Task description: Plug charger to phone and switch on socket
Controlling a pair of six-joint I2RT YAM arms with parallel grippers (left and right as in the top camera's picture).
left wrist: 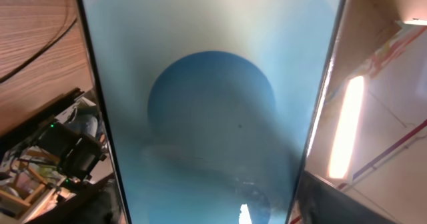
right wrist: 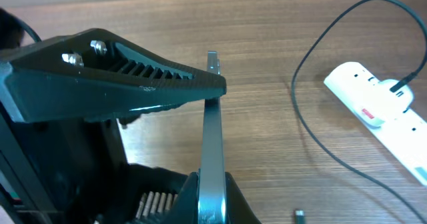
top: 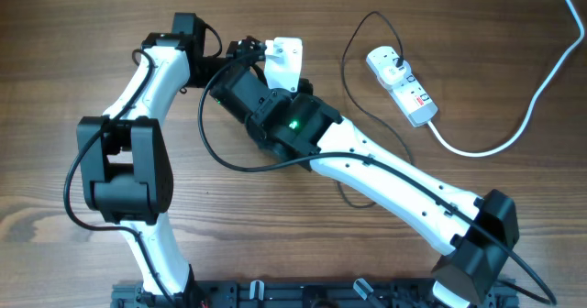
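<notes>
The phone (top: 284, 59) is held up off the table at the back centre, between both arms. Its turquoise-blue screen (left wrist: 213, 104) fills the left wrist view. In the right wrist view it shows edge-on (right wrist: 211, 137). My right gripper (right wrist: 212, 191) is shut on its lower end. My left gripper (top: 248, 56) is opening at its left, with one black ribbed finger (right wrist: 133, 77) lying against its edge. The white socket (top: 404, 86) lies at the back right. The charger's black cable (top: 348, 47) is plugged into it and loops over the table. The small plug end (right wrist: 298, 215) lies loose on the wood.
The socket's thick white cord (top: 541, 79) curves off to the right edge. A black arm cable (top: 211, 148) loops on the table left of the right arm. The table is bare wood (top: 55, 88).
</notes>
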